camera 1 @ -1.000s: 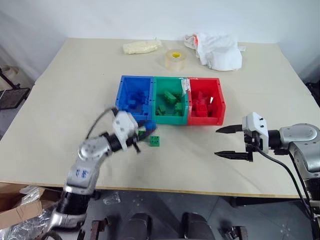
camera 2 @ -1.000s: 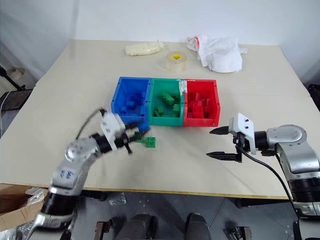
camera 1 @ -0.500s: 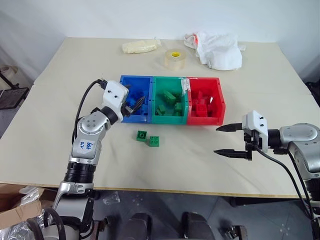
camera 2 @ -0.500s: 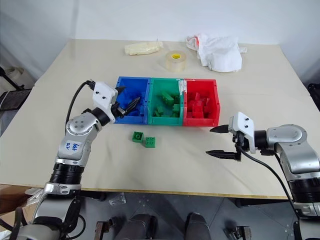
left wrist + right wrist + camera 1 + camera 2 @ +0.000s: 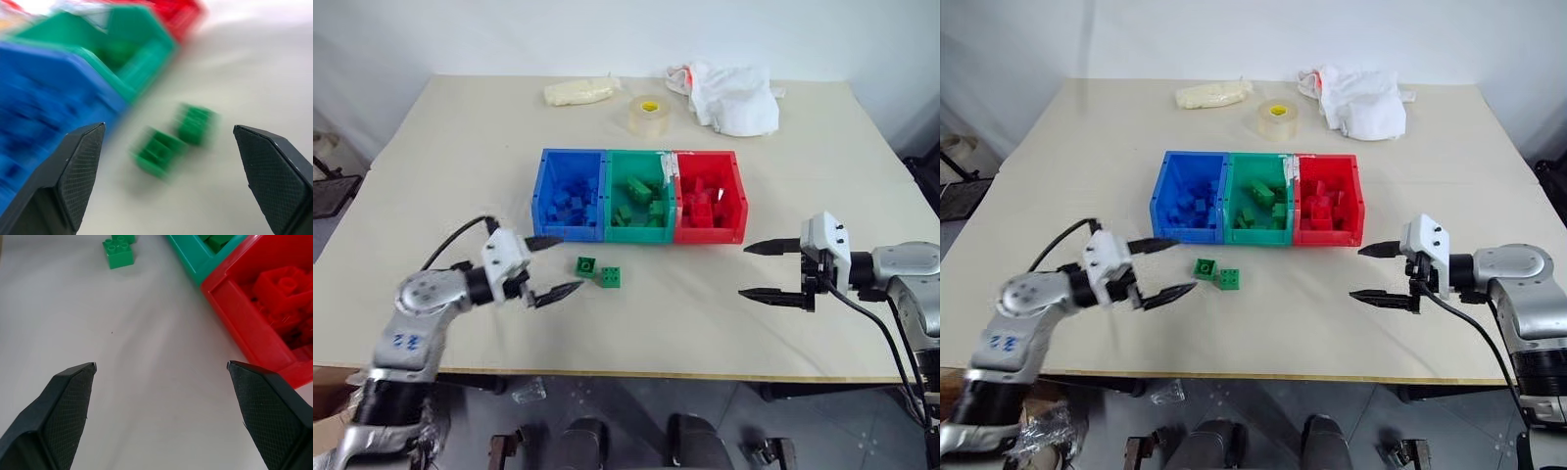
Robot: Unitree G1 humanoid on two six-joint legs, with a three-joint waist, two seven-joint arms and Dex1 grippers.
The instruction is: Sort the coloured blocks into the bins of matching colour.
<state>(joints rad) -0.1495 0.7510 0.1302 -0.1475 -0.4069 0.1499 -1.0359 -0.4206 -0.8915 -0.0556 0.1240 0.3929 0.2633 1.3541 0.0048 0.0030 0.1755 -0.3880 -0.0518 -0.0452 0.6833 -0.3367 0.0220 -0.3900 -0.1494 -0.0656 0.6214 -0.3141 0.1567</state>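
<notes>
Three joined bins sit mid-table: blue bin (image 5: 569, 195), green bin (image 5: 639, 196) and red bin (image 5: 708, 198), each holding several blocks of its own colour. Two green blocks lie loose on the table just in front of them, one (image 5: 586, 265) beside the other (image 5: 608, 278). My left gripper (image 5: 551, 265) hovers open and empty just left of these two blocks; they show between its fingers in the left wrist view (image 5: 157, 152). My right gripper (image 5: 766, 270) stands open and empty in front of the red bin's right end, and that bin fills a corner of its wrist view (image 5: 274, 308).
At the table's far side lie a clear tape roll (image 5: 647, 115), a crumpled white cloth (image 5: 730, 98) and a pale yellowish bag (image 5: 578, 91). The table's front edge (image 5: 636, 374) runs just below both grippers.
My left gripper went from beside the loose green blocks up over the blue bin, opened there, then swung back down and left to the table's front. The right arm kept still.
</notes>
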